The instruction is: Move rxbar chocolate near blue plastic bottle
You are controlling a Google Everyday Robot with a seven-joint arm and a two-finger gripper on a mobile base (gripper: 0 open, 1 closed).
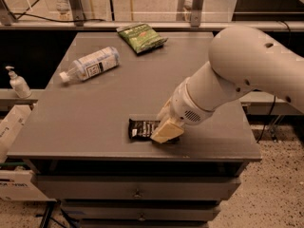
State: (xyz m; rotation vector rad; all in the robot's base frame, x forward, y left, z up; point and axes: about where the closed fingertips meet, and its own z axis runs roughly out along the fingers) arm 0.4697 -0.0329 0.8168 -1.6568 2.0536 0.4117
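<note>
Grey table top (95,127), one camera view, looking down from the front.

- rxbar chocolate (141,128): lying flat near the front edge of the table, a little right of centre. Black glossy wrapper, pale lettering. Its right end is covered by the gripper.
- gripper (165,125): cream-coloured, down at the table surface over the right end of the bar. Whether it is clamped on the wrapper or loose, cannot tell.
- arm (237,70): thick and white, coming in from the right and sloping down to the gripper.
- blue plastic bottle (92,64): on its side at the back left of the table, cap pointing left toward the table's edge, label facing up. Well apart from the bar.
- green snack bag (141,37): flat at the back edge, near centre, to the right of the bottle.
- pump dispenser (18,83): small and white, upright on a lower ledge off the left side of the table.
- drawer fronts (137,189) below the table top.
</note>
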